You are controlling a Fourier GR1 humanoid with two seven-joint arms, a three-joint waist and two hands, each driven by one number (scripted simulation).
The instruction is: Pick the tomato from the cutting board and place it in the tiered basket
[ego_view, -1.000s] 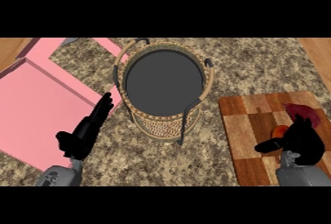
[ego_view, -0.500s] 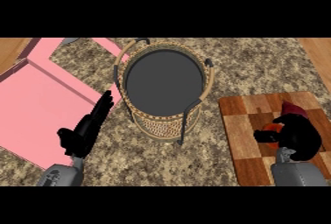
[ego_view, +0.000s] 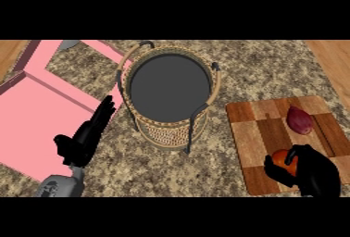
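Speckled stone covers the table, with strips of wood showing at its far left and far right corners. At the left lies a pink tray with raised walls. Beside it we see the left robot hand, fingers straight and apart, resting and holding nothing.

In the middle stands the tiered basket, wicker-sided with a dark metal frame, and its upper tier shows as a dark oval floor facing up at us. It sits well apart from the wooden cutting board at the right.

On the board's far part lies a dark red, pointed vegetable, which we cannot name more closely. At the board's near edge the right robot hand has its fingers curled round the tomato, whose orange-red side shows between thumb and fingers.

We judge the grasp to be made and the carry not yet begun; whether the tomato has left the board we cannot tell. The next move calls for a lift clear of the board, a sweep leftward over the basket's rim and handle, and a release above the dark tier.
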